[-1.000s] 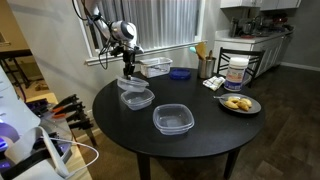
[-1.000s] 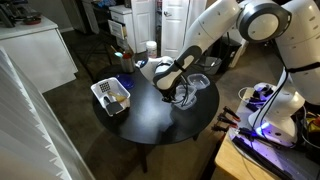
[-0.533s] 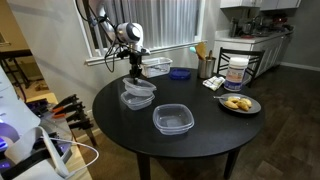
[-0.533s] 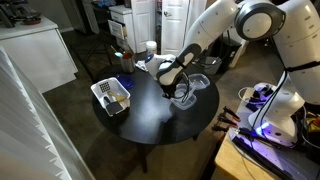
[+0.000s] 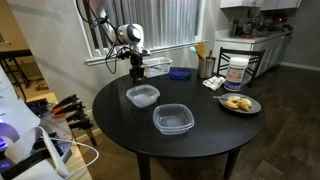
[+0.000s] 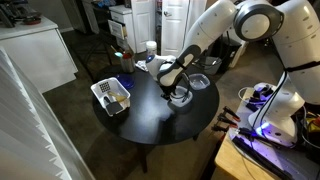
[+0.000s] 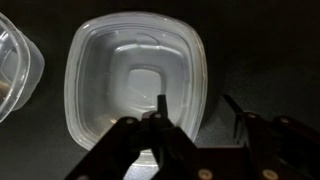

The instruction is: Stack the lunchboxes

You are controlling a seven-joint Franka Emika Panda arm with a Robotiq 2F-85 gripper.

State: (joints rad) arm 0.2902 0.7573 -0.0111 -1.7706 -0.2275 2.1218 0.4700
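The jaws stand apart with nothing between them. In the wrist view the gripper (image 7: 197, 118) hangs over the near rim of a clear lunchbox (image 7: 135, 75). That lunchbox sits open side up and empty on the round black table (image 5: 110, 135), directly below the gripper (image 5: 137, 70). It is shallow see-through plastic, rounded-rectangular with a thick rim and a raised square panel in its floor. From above it looks nearly square, so I cannot tell its long axis, nor whether another box is nested inside it. A second lunchbox (image 5: 172, 119), also clear and empty, lies near it but apart. A dark plate (image 5: 252, 107) holds yellowish food. The white slatted basket (image 6: 103, 90) holds small items.
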